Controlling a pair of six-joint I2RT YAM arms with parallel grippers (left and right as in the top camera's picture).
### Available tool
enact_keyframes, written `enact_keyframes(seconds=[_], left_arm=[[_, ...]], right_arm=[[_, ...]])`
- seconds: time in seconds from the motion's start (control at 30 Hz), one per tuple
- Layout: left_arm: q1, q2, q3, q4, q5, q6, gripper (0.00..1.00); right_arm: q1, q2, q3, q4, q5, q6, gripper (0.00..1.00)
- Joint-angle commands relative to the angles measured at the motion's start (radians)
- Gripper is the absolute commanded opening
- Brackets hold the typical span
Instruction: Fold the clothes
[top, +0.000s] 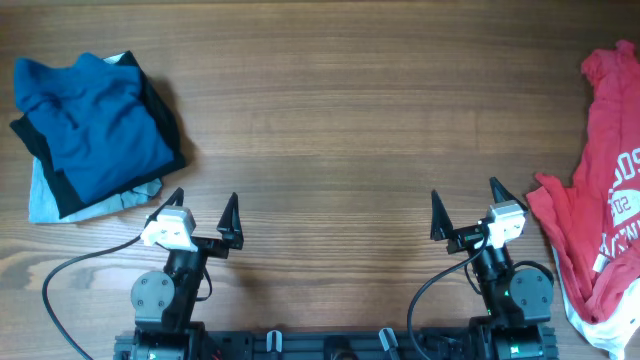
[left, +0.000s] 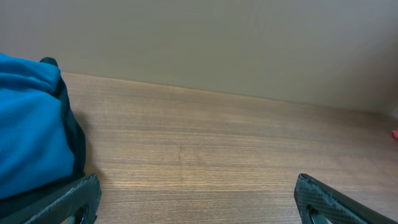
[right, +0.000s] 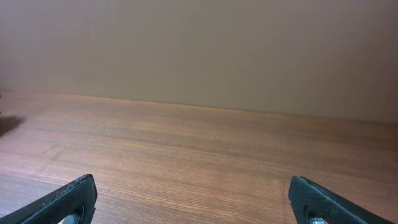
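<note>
A folded deep-blue shirt (top: 95, 125) lies on top of a stack at the table's far left, over a black garment (top: 165, 120) and a light blue one (top: 45, 200). The blue shirt also shows at the left edge of the left wrist view (left: 28, 137). A crumpled red T-shirt with white print (top: 605, 190) lies at the right edge. My left gripper (top: 204, 212) is open and empty near the front edge, right of the stack. My right gripper (top: 465, 205) is open and empty, left of the red T-shirt.
The wooden table (top: 330, 130) stretches between the two piles. A plain wall (right: 199, 50) rises behind the table's far edge. Cables run from both arm bases at the front edge.
</note>
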Motion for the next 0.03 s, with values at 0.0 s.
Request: enact_keyframes(seconds=[0.0], left_arm=[[0.008, -0.011, -0.003, -0.004, 0.023, 0.013, 1.0]], right_arm=[[-0.005, -0.003, -0.001, 0.003, -0.001, -0.012, 1.0]])
